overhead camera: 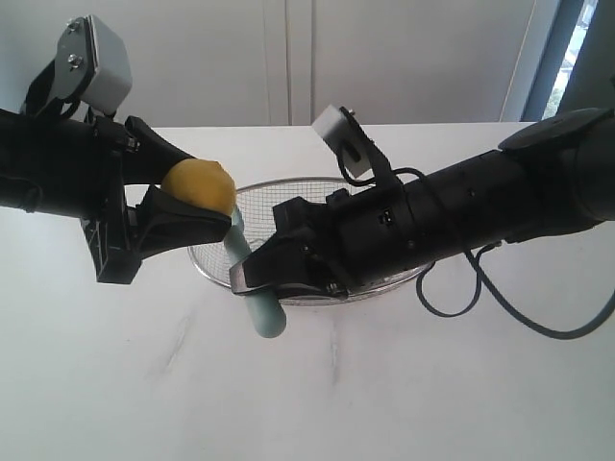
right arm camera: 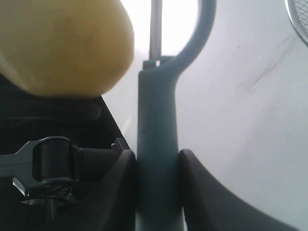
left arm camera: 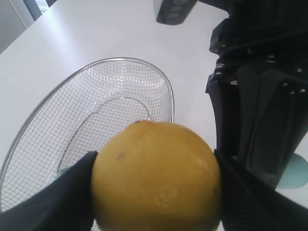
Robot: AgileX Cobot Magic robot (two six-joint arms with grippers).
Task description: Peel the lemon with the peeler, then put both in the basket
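Peeling pose
Left gripper (overhead camera: pixel 202 197) clamps lemon (overhead camera: pixel 198 186); right gripper (right arm camera: pixel 156 173) clamps peeler (overhead camera: pixel 267 315) handle — long axis upright, blade just beside lemon.

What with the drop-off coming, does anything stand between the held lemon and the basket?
Partly. The right gripper, shut on the peeler, hangs over the basket beside the lemon in the left gripper. The mesh farther back looks open in the left wrist view.

You see white worktop (overhead camera: pixel 404 403), faint grey veins, across lower frame. Pale panelled wall (overhead camera: pixel 404 58) behind. Window strip (overhead camera: pixel 583 43) at your upper right.
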